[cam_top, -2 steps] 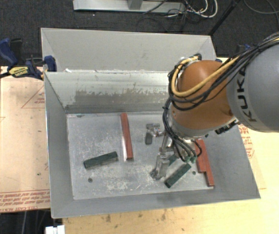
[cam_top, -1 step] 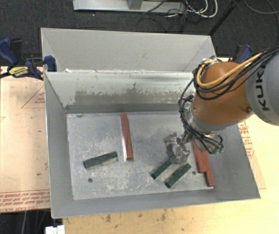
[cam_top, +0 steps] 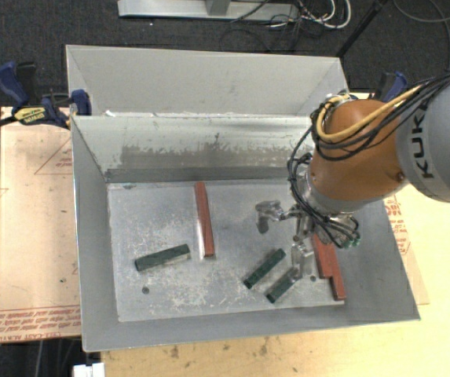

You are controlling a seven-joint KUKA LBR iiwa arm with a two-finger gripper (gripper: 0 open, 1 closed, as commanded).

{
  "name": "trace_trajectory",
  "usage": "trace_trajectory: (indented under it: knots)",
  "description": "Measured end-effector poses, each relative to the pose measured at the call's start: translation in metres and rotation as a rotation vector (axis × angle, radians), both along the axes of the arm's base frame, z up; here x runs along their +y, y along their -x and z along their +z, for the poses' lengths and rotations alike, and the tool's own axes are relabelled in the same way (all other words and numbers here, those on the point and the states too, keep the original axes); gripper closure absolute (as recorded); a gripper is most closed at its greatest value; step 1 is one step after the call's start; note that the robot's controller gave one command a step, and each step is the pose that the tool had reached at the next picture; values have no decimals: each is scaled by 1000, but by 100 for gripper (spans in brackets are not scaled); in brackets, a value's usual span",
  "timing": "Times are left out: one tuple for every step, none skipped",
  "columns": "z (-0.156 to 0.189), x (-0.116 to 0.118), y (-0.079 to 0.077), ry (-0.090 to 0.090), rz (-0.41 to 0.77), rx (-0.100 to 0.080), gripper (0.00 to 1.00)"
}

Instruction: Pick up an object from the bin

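My gripper (cam_top: 282,240) hangs low over the right part of the bin floor, under the arm's orange cover. Its fingers stand apart, one fingertip (cam_top: 266,211) toward the back and the other (cam_top: 297,267) toward the front, with nothing between them. Two short dark green blocks lie just by the front fingertip: one (cam_top: 263,269) to its left, the other (cam_top: 280,289) below it. A red-brown bar (cam_top: 329,267) lies lengthwise right of the gripper, partly hidden by it.
A long red-brown bar with a pale edge (cam_top: 203,219) lies upright in the view at the bin's middle. A third dark green block (cam_top: 162,258) rests at the front left. The bin's sloped walls rise on all sides.
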State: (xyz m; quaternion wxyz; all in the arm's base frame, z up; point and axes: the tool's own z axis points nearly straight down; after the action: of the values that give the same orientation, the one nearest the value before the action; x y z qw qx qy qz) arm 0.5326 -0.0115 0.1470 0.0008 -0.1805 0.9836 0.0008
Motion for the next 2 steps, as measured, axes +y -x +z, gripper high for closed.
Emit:
trace_trajectory:
  knots:
    - [0, 0, 0, 0, 0, 0, 0]
    - [-77, 33, 11, 0, 364, 2, 100]
